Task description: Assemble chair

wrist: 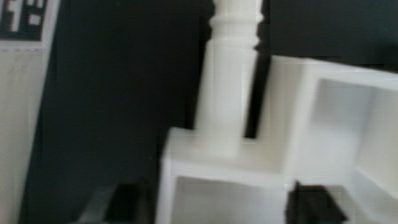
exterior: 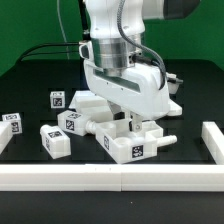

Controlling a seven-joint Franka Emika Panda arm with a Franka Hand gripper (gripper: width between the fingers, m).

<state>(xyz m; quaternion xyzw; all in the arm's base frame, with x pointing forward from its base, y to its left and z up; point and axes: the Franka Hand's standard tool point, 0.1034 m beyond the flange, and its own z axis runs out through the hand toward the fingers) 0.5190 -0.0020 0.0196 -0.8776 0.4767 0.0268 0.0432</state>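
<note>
Gripper low in the chair parts, jaws either side of a white block.

In the exterior view our gripper (exterior: pixel 130 122) sits down in the middle cluster on the table (exterior: pixel 25 95), right above the seat frame (exterior: pixel 136 148). Other loose parts (exterior: pixel 56 140) lie apart toward that view's left, and the rail (exterior: pixel 110 178) runs along the front, likely as a stop to push against. The wrist view shows dark fingers (wrist: pixel 128 198) flanking a block (wrist: pixel 217 178) with a turned leg (wrist: pixel 228 70) running out from it, just beside the open seat frame (wrist: pixel 338 110). The jaws stand narrow about the block, but blur hides the contact, so we cannot tell whether they are clamped on it. We judge the straddle is meant to take the block squarely, so the leg does not twist.
</note>
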